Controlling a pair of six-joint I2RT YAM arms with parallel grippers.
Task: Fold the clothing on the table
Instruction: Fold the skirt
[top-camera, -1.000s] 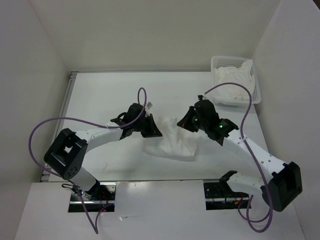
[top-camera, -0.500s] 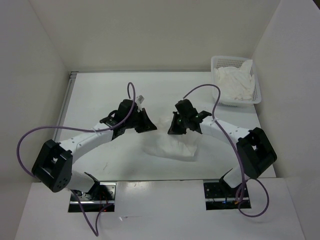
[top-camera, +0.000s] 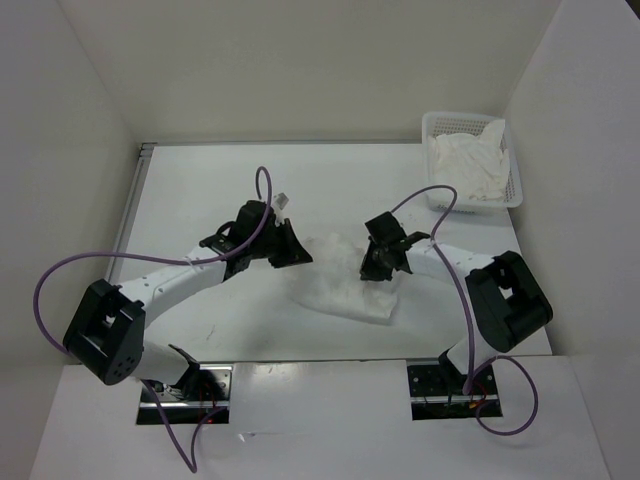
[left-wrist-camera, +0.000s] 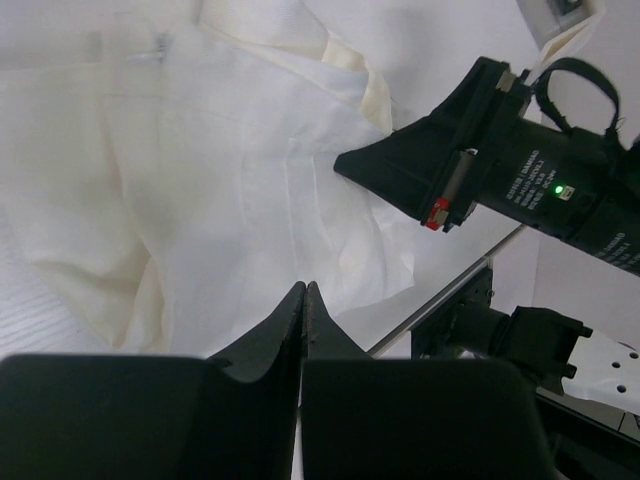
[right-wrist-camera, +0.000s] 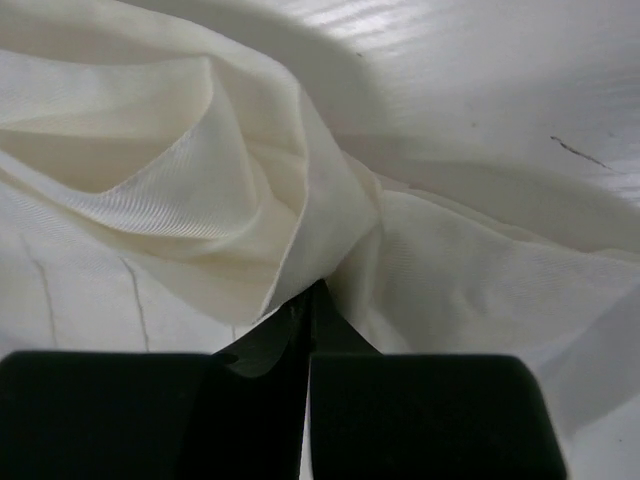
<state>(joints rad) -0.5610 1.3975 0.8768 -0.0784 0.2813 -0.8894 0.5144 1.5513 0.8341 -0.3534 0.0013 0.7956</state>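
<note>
My left fingers (left-wrist-camera: 298, 312) are clenched tight, tips high over the left side of the clothing (top-camera: 345, 292); whether they nip any fabric I cannot tell. The clothing lies rumpled mid-surface (top-camera: 200, 190), nearer the near edge. My right fingers (right-wrist-camera: 306, 322) are clenched on a raised fold at its right side. I judge the fold is barely begun; next I should open both grippers and draw them back, leaving the clothing where it lies.

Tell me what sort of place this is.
Probably a robotics lab test cell: a white table boxed by plain panels, a left arm and right arm bolted at its near edge, handling the clothing.
</note>
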